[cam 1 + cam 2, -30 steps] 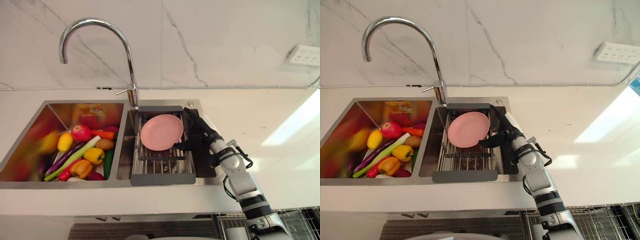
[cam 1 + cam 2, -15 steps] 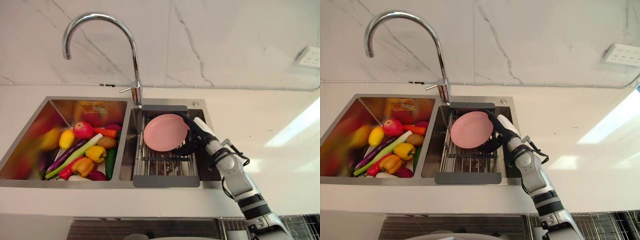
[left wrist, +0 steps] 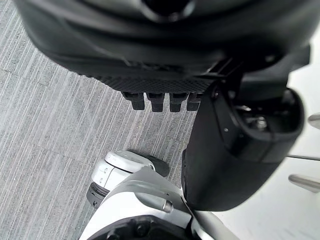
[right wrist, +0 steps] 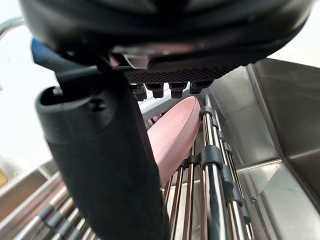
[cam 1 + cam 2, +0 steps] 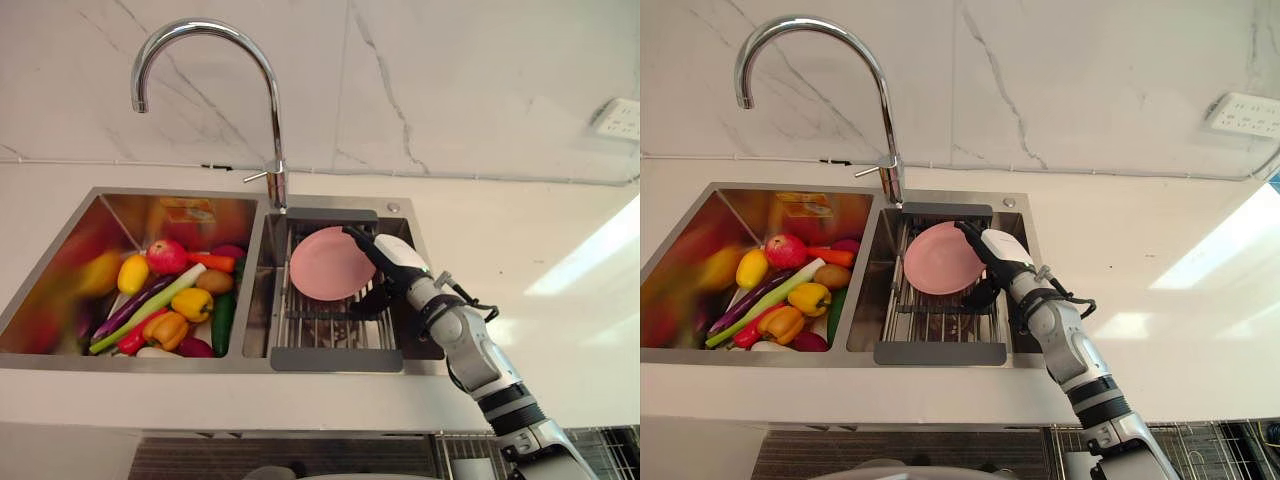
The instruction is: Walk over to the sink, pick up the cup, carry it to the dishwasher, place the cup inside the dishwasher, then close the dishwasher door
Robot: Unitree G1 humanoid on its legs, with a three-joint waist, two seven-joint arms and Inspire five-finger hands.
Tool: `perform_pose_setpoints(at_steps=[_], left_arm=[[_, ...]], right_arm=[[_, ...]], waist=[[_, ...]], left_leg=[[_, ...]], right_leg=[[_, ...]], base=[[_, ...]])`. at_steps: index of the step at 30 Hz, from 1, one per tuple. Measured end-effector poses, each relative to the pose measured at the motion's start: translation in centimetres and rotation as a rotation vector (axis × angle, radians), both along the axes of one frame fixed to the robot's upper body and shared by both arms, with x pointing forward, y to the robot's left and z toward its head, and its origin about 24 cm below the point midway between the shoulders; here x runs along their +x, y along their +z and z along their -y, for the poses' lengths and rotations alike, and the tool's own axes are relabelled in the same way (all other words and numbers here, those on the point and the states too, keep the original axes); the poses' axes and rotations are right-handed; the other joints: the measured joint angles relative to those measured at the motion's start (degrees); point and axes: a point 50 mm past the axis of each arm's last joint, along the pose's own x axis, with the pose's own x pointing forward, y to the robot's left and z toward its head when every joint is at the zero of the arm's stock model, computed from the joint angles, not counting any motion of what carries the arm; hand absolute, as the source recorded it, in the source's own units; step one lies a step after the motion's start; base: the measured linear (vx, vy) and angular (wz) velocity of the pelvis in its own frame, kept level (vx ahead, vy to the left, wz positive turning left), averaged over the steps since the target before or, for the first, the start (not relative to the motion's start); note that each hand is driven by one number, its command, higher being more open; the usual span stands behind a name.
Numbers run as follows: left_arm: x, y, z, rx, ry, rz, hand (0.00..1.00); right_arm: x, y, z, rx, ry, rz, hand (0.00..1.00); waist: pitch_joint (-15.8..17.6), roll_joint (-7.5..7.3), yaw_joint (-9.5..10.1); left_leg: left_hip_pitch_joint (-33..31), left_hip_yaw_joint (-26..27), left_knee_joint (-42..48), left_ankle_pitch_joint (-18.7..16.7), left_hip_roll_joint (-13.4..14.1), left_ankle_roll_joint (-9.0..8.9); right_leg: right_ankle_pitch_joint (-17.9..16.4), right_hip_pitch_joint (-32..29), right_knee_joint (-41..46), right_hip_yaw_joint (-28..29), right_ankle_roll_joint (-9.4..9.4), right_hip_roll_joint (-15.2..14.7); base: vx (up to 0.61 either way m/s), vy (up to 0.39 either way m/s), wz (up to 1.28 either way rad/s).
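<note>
The straight, spread fingers (image 4: 157, 90) and thumb (image 4: 100, 165) of the robot's right hand (image 5: 392, 262) bracket the right-hand edge of a pink plate (image 5: 325, 265), closed on nothing yet; whether they touch its rim cannot be told. The plate, not a cup, is the dish on offer here. It leans on edge between the bars of a drying rack (image 5: 310, 330) laid across the right basin of the sink (image 5: 200, 193). That pose leaves its rim free for a pinch from the side, which seems to be why the hand is set edge-on, thumb on the near side and fingers on the far side. The left basin is heaped with vegetables (image 5: 165, 300), kept apart from the dishes, beneath a tall curved faucet (image 5: 262, 90). A pale tabletop (image 5: 520, 230) runs round the sink. The left hand (image 3: 165, 65) hangs over the floor (image 3: 50, 125), fingers relaxed and holding nothing, likely parked out of the way. Below the tabletop's front edge is a wire basket (image 5: 1200, 440), probably the dishwasher's, where the dish is bound.
</note>
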Motion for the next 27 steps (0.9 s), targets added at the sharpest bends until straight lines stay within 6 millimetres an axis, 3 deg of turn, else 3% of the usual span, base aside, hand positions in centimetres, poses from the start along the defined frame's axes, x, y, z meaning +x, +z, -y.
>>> perform_pose_setpoints(at_steps=[11, 27], left_arm=[[0.1, 0.0, -0.1, 0.0, -0.004, 0.003, 1.0], [0.3, 0.1, -0.1, 0.009, -0.053, 0.003, 1.0]], right_arm=[[1.0, -0.4, -0.1, -0.145, -0.027, 0.092, 1.0], [1.4, -2.1, 0.7, -0.155, -0.183, 0.23, 1.0]], waist=[[-0.04, -0.36, 1.24], [0.11, -0.44, 1.99]], left_leg=[[-0.32, -1.54, 0.0, 0.44, -0.13, 0.56], [-0.46, -3.53, -0.52, 1.47, -0.62, 1.4]], right_leg=[[-0.01, 0.11, 0.05, -1.22, 0.02, -0.09], [-0.09, 0.56, 0.13, -3.21, 0.07, -0.5]], base=[[-0.01, 0.001, 0.05], [-0.03, 0.009, 0.07]])
